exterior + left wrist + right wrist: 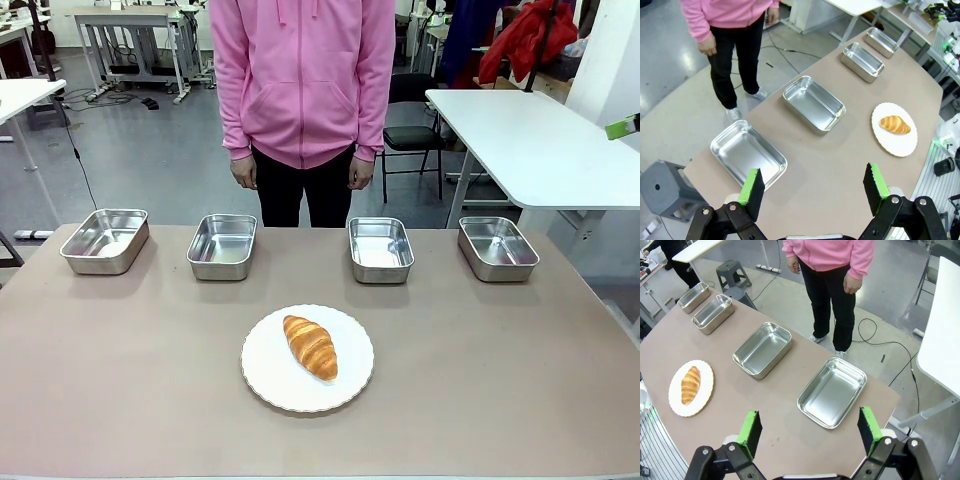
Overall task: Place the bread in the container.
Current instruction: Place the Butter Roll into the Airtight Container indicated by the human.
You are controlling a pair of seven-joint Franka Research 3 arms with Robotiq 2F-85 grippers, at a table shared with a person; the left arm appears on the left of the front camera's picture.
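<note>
Glossy ridged bread [310,346], shiny metal trays [222,246], matt smooth table [500,380]

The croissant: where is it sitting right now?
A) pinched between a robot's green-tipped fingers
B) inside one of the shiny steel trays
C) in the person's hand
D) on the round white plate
D: the croissant lies on the round white plate, with nothing holding it.

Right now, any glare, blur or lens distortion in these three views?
Front view: sharp, evenly lit; bright reflections in the trays, shadow under the plate. Left wrist view: wide-angle bowing of the table, no blur. Right wrist view: same bowing, tray floors glare.
</note>
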